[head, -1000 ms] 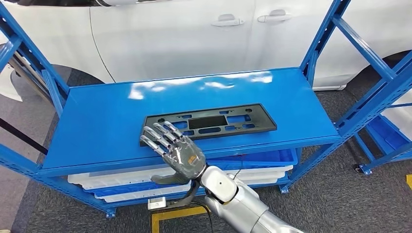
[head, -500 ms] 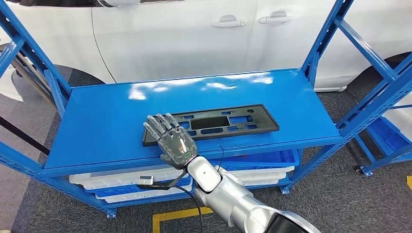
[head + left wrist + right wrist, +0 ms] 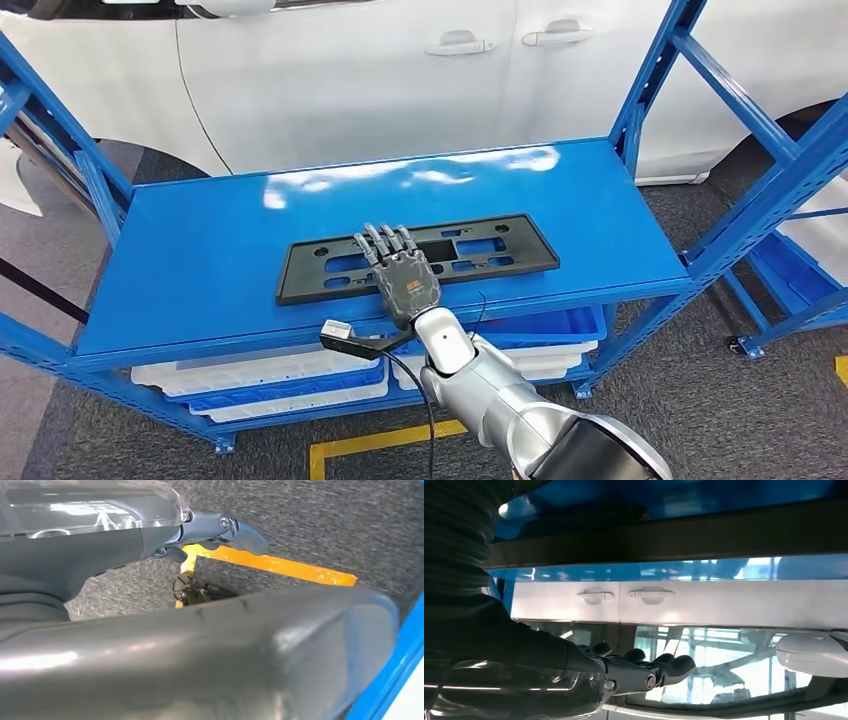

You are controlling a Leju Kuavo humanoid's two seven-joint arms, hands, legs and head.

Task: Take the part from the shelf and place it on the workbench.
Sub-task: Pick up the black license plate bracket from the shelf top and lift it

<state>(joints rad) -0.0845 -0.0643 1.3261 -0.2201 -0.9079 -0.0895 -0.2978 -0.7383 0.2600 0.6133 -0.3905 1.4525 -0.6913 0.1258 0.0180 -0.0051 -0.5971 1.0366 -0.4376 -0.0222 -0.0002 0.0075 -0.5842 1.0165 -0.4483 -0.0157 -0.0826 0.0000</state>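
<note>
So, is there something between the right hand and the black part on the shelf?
Nothing visible. In the head view the right hand already lies over the black part near its middle, fingers stretched across it. The shelf around the part is bare.

My right hand point(image 3: 405, 280) has swung from the left end of the part point(image 3: 420, 258) toward its middle. It has turned from a slanted, spread pose to pointing straight away from me, with the fingers point(image 3: 385, 243) drawn closer together and now lying over the part's middle cutouts. My forearm has come further in over the shelf point(image 3: 200, 270) edge.
</note>
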